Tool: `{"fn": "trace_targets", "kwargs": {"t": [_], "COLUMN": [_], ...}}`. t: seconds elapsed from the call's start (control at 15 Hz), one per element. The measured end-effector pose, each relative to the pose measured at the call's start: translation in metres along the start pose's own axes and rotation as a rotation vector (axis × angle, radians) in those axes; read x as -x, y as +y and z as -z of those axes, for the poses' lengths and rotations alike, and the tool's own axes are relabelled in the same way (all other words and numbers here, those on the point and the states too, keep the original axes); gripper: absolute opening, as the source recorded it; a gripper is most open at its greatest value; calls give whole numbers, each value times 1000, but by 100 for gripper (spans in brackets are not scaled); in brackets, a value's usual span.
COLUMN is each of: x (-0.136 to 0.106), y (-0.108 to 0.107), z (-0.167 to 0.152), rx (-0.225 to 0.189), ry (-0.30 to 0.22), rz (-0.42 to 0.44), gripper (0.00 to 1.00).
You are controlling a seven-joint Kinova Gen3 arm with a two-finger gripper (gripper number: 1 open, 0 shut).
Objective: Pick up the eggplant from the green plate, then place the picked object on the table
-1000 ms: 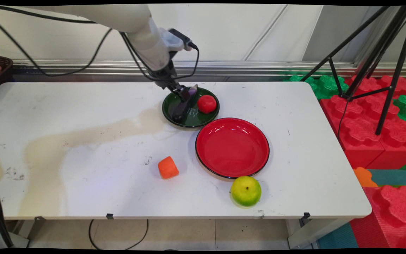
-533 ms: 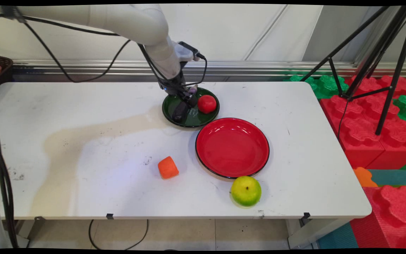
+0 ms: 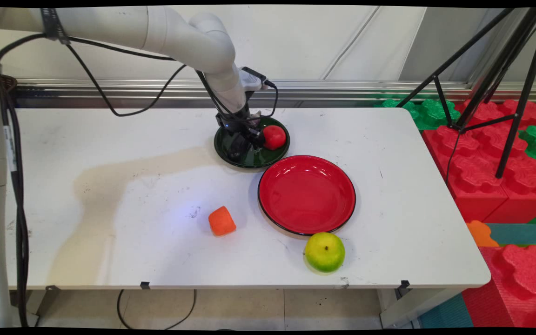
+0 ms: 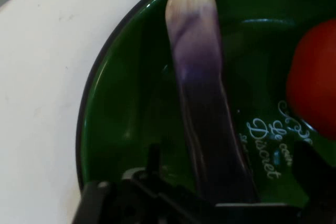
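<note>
A dark green plate stands at the back middle of the table. On it lie a long purple eggplant and a red tomato. My gripper is down in the plate, just left of the tomato, and open. In the hand view the eggplant runs lengthwise between the fingers, with a gap on each side, and the tomato sits at the right on the green plate. In the main view the hand hides most of the eggplant.
An empty red plate lies just in front of the green one. An orange block and a green apple sit nearer the front edge. A black tripod and foam blocks stand to the right.
The hand has moved down and slightly right, along the eggplant into the green plate. The eggplant, tomato and other things have stayed where they were.
</note>
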Motion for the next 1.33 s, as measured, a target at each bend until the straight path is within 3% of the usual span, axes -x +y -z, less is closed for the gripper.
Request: {"fn": "trace_targets", "kwargs": {"t": [0.07,0.13,0.73,1.33], "x": [-1,-1,2,6], "y": [0,0,2,-6], "z": [-2,-5,6,80], "rx": [0,0,-22,-56], "ry": [0,1,40,130], "rz": [6,15,91,86], "gripper": [100,0,0,0]}}
